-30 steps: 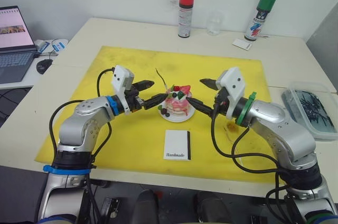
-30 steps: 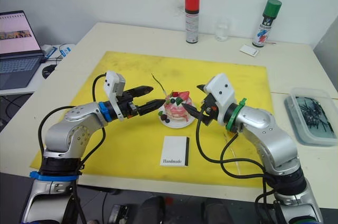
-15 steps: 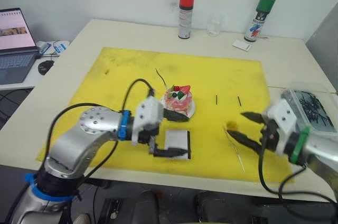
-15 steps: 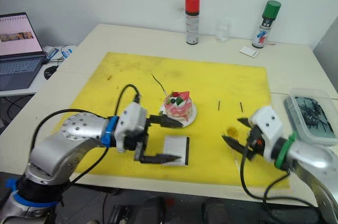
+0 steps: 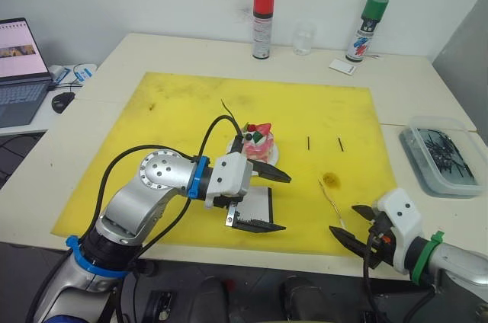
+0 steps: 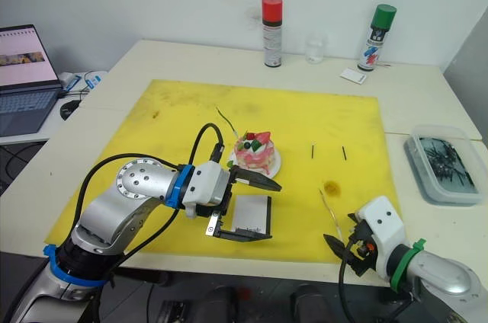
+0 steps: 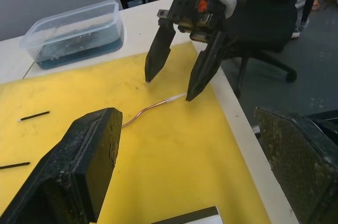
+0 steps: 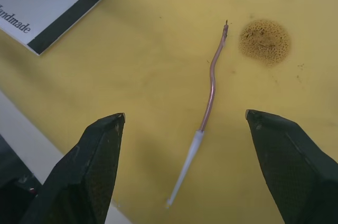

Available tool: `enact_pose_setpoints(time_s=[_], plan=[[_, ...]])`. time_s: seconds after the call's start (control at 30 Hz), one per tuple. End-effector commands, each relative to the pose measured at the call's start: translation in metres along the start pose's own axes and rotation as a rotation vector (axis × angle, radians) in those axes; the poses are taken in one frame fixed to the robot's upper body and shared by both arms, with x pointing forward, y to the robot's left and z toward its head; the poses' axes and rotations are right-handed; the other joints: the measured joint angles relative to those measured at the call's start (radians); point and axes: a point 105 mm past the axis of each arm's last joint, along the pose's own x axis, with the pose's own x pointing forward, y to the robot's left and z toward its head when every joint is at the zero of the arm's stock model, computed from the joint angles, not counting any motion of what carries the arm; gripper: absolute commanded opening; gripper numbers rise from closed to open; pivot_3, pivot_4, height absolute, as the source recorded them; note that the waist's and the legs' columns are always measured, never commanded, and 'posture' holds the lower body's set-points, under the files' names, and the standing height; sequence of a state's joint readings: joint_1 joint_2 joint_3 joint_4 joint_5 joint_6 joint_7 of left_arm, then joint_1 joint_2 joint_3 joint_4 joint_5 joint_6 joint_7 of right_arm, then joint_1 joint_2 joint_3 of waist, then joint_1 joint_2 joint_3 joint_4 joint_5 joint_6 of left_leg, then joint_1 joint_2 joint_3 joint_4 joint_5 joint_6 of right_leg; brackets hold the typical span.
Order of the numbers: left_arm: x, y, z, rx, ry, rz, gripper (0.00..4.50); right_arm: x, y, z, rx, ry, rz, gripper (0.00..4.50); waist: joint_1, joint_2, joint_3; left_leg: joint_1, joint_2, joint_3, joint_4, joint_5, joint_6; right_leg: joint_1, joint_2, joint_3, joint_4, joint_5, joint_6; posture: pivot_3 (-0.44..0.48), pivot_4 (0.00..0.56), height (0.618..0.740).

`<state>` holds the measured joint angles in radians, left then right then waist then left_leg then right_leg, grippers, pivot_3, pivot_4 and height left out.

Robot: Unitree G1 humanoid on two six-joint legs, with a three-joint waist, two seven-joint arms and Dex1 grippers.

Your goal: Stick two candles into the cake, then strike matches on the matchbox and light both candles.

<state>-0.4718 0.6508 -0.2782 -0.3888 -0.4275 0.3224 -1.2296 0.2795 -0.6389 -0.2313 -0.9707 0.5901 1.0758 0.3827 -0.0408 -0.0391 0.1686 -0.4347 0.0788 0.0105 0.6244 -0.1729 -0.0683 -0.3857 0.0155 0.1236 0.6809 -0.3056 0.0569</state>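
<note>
Right wrist view: the pale pink candle (image 8: 209, 89) lies flat on the yellow mat (image 8: 132, 76), long axis running from its white base end nearest the right claw (image 5: 357, 226) out to a dark wick tip beside a brown stain (image 8: 264, 41); the right claw stands wide, both fingers apart and clear of the candle, holding nothing. In the same view the matchbox (image 8: 53, 7) lies flat, black striking strip along one long side, printed "Handmade". Left eye view: the cake (image 5: 257, 144) sits on its white plate near the mat's centre, with the green candle (image 5: 232, 115) stuck in at its far-left side, leaning up and away to the left. The left claw (image 5: 268, 201) is spread wide, one finger by the cake, the other over the matchbox's near edge, empty. The two matches (image 5: 323, 143) lie side by side right of the cake, apart, long axes running near to far. The table (image 5: 191, 52) carries red-capped and green-capped spray cans (image 5: 263, 13) at the back.
</note>
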Motion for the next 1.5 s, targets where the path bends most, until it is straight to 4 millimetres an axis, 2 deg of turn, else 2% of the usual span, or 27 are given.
enact_pose_setpoints(time_s=[0.03,0.07,0.1,0.13,0.3,0.43,0.53,0.63,0.7,0.9,1.13,1.17,1.23,1.33,1.5], plan=[[0.001,0.0,0.01,0.033,-0.021,0.002,4.45,0.004,-0.005,-0.007,0.014,0.045,-0.05,3.84,0.0,0.0,0.0,0.0,0.0,0.0,-0.001,0.0,0.0,0.0,0.0,0.0,0.0,0.0,0.0,0.0,0.15,0.74],[0.001,0.0,0.01,0.03,-0.022,0.006,4.45,0.005,-0.007,-0.01,0.017,0.065,-0.059,3.84,0.0,0.0,0.0,0.0,0.0,0.0,-0.001,0.0,0.0,0.0,0.0,0.0,0.0,0.0,0.0,0.0,0.15,0.74],[0.001,0.0,0.01,0.027,-0.023,0.012,4.5,0.005,-0.009,-0.014,0.017,0.088,-0.069,3.46,0.0,0.0,0.0,0.0,0.0,0.0,-0.001,0.0,0.0,0.001,0.0,0.0,0.0,-0.001,0.0,0.0,0.15,0.74],[0.0,0.0,0.01,0.018,-0.024,0.02,4.5,0.004,-0.012,-0.019,0.019,0.113,-0.079,3.28,0.0,0.0,0.0,-0.001,0.0,0.0,-0.001,0.0,0.0,0.001,0.0,0.0,0.0,-0.001,-0.001,0.0,0.15,0.74],[0.0,-0.001,0.009,0.014,-0.022,0.035,4.5,0.001,-0.012,-0.028,0.016,0.173,-0.07,1.5,0.0,0.0,0.0,-0.001,0.0,0.0,-0.001,0.0,0.0,0.001,0.0,0.0,0.0,-0.001,0.0,0.0,0.15,0.74],[0.002,0.002,0.012,0.014,-0.04,0.057,4.5,0.001,-0.019,-0.021,0.026,0.146,-0.099,0.06,0.002,0.0,0.0,-0.001,0.0,-0.001,-0.001,0.0,0.0,0.0,0.0,0.0,0.0,-0.001,0.0,0.0,0.15,0.74],[0.005,0.005,0.015,0.005,-0.063,0.076,4.5,-0.003,-0.027,-0.011,0.044,0.111,-0.125,0.02,0.002,0.0,0.0,0.0,0.0,0.0,0.0,0.0,0.0,0.0,0.0,0.0,0.0,-0.001,0.0,0.0,0.15,0.74],[0.008,0.005,0.019,-0.007,-0.09,0.075,4.5,-0.021,-0.038,0.006,-0.011,0.092,-0.114,0.02,0.003,0.001,0.001,-0.001,0.0,0.0,0.0,0.0,0.0,0.0,0.0,0.0,0.0,-0.001,0.0,0.0,0.15,0.74],[0.011,0.006,0.017,-0.008,-0.096,0.075,4.5,-0.036,-0.046,0.01,-0.085,0.129,-0.105,0.02,0.005,0.001,0.001,-0.001,-0.001,0.0,0.0,0.0,0.0,0.002,0.0,0.0,-0.001,-0.001,0.0,0.0,0.15,0.74],[0.017,0.006,0.018,-0.01,-0.125,0.085,4.5,-0.065,-0.058,-0.009,-0.114,0.261,-0.09,0.02,0.009,0.0,0.001,0.0,-0.001,-0.002,-0.005,0.0,0.0,0.002,0.0,-0.002,-0.001,-0.004,0.0,0.0,0.15,0.74],[0.022,0.003,0.021,0.0,-0.142,0.081,4.5,-0.054,-0.071,-0.022,-0.172,0.304,-0.086,0.02,0.0,0.0,0.001,0.0,-0.001,-0.001,-0.003,0.0,0.0,0.002,0.0,-0.001,0.0,-0.003,0.001,0.0,0.15,0.74],[0.023,0.002,0.022,0.004,-0.144,0.077,4.5,-0.053,-0.071,-0.022,-0.175,0.308,-0.079,0.46,0.0,0.0,0.001,0.0,-0.001,-0.001,-0.002,0.0,0.0,0.002,0.0,-0.001,0.0,-0.003,0.001,0.0,0.15,0.74],[0.024,0.001,0.024,0.011,-0.149,0.068,4.5,-0.05,-0.071,-0.021,-0.174,0.311,-0.061,0.91,0.0,0.0,0.001,0.0,-0.001,-0.001,-0.001,0.0,0.0,0.003,0.0,0.0,0.0,-0.003,0.001,0.0,0.15,0.74],[0.025,-0.001,0.026,0.034,-0.151,0.05,4.5,-0.05,-0.07,-0.021,-0.169,0.336,-0.032,1.95,0.001,0.0,0.001,0.0,-0.001,-0.001,0.0,0.0,0.0,0.003,0.0,0.0,-0.001,-0.003,0.001,0.0,0.15,0.74],[0.03,-0.001,0.03,0.076,-0.156,0.026,4.5,-0.056,-0.073,-0.026,-0.141,0.41,-0.02,1.95,0.006,0.0,0.001,0.0,-0.002,-0.002,-0.001,-0.001,0.0,0.004,0.0,-0.001,-0.001,-0.003,0.001,0.0,0.15,0.74]])
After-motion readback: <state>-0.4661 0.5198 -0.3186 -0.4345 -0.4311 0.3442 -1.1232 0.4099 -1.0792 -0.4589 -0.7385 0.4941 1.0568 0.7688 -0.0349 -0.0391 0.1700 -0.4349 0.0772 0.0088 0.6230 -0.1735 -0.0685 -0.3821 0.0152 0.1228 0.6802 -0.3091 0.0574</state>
